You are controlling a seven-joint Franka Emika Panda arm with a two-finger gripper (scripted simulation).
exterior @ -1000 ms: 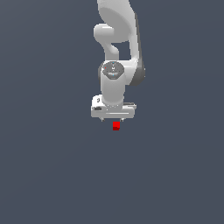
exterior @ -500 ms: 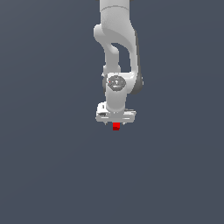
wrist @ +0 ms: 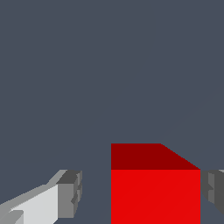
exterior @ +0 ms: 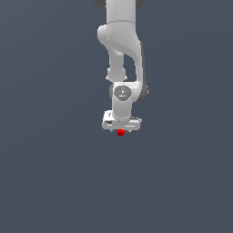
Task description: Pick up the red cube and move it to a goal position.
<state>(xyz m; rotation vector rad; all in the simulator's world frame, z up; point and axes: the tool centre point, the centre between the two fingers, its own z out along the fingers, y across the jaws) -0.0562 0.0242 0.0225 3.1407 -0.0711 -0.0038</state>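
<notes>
Red cube (wrist: 155, 183) sits on the plain grey floor (exterior: 50, 182), between the spread fingers of the gripper (wrist: 140, 192), roughly centred: both pads stand clear. Nothing gripped yet. If you close now, the pads should meet the cube's two sides at about the same time. Arm hangs straight down, wrist vertical, hand low over the cube.
</notes>
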